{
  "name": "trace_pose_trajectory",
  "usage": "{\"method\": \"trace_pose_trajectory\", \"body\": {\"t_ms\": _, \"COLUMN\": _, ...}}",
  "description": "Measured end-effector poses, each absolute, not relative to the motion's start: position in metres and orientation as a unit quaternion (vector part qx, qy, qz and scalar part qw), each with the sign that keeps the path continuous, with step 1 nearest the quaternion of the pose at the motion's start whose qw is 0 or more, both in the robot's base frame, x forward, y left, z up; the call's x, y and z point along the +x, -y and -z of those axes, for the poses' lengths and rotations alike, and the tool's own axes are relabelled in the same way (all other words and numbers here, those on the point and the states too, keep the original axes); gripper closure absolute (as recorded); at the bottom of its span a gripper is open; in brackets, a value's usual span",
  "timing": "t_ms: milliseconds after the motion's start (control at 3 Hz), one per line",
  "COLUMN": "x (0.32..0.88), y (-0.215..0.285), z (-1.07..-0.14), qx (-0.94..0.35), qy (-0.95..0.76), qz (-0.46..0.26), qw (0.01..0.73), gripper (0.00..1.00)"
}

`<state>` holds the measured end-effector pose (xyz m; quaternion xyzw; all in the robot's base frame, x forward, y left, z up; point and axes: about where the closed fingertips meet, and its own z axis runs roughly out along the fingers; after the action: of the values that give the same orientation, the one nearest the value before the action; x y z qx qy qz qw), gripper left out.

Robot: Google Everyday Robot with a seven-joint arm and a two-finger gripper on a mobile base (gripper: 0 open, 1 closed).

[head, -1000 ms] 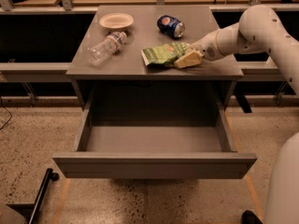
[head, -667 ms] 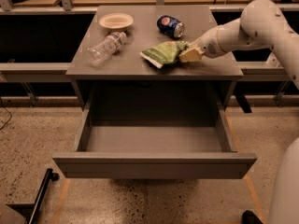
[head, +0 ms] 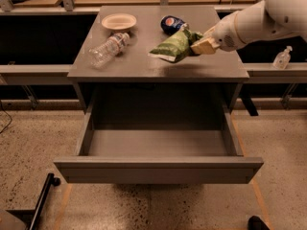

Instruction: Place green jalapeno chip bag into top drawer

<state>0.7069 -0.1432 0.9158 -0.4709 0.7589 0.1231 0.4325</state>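
Gripping the green jalapeno chip bag (head: 173,47) by its right end with the gripper (head: 202,45), clenched on the foil, over the right half of the grey table (head: 144,70), just in front of the blue soda can (head: 171,23). Hanging tilted, with the left end low, near or on the surface; cannot tell which. Next, by the look of it: raise enough to clear the table edge, then draw forward over the open top drawer (head: 158,170), pulled out below. Lower well inside the walls before letting go, so as not to drape limp foil over the front panel. No worry over the water bottle (head: 108,49) and paper plate (head: 119,20), well apart on the left
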Motion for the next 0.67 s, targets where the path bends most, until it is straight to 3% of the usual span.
{"method": "trace_pose_trajectory", "body": {"t_ms": 667, "x": 0.623, "y": 0.157, "z": -0.912, "qx": -0.513, "qy": -0.771, "qz": -0.107, "qw": 0.361, "gripper": 1.0}}
